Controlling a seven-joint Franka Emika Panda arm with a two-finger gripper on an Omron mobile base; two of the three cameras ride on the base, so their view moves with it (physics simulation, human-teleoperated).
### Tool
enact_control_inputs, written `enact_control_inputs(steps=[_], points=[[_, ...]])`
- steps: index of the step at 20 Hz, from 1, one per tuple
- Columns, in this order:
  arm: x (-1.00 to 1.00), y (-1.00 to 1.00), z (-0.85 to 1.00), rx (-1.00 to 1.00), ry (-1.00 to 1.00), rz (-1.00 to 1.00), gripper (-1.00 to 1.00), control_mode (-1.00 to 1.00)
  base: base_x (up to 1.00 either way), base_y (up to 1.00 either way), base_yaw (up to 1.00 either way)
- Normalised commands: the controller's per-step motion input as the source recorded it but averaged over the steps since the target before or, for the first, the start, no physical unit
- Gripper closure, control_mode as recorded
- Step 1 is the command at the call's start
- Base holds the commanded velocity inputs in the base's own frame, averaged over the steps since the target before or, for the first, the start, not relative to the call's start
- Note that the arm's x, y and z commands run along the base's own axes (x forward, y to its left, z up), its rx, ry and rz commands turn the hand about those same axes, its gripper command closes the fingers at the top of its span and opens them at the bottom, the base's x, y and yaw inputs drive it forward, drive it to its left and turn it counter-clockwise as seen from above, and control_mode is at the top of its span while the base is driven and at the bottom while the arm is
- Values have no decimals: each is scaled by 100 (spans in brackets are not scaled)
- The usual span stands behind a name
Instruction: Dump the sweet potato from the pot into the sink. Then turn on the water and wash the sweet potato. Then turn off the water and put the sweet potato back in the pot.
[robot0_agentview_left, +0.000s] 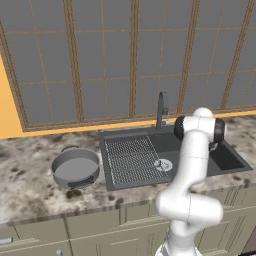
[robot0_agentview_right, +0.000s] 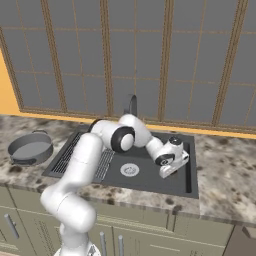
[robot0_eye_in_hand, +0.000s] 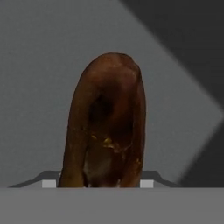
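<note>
Gripper (robot0_agentview_right: 176, 172), low in the right end of the sink (robot0_agentview_right: 188, 180), has the sweet potato (robot0_eye_in_hand: 105, 122) directly ahead, long axis running away from it; finger spacing cannot be determined.

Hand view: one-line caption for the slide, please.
Close over the sweet potato, which lies on the dark grey floor of the sink, its long axis pointing away from the camera.

The sweet potato (robot0_eye_in_hand: 106, 122) is seen close up, standing lengthwise up the middle of the picture, brown with a dark hollow and small orange flecks. Its lower end is cut off at the bottom. Behind it lies the grey sink (robot0_eye_in_hand: 39, 65) floor, crossed by darker shadow at the right.
</note>
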Motion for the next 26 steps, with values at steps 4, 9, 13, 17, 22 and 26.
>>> enact_control_inputs(steps=[4, 9, 13, 17, 22, 26], points=[[-80, -26, 71, 3, -27, 0, 100, -100, 0, 0, 0], [-81, -14, 87, 1, -32, 0, 100, -100, 0, 0, 0], [-80, -4, 99, 0, -34, 0, 100, -100, 0, 0, 0], [-75, 0, 100, 0, -32, 3, 100, -100, 0, 0, 0], [-57, 9, 100, -1, -22, 9, 100, -100, 0, 0, 0], [-38, 34, 100, -6, -9, 12, 100, -100, 0, 0, 0]])
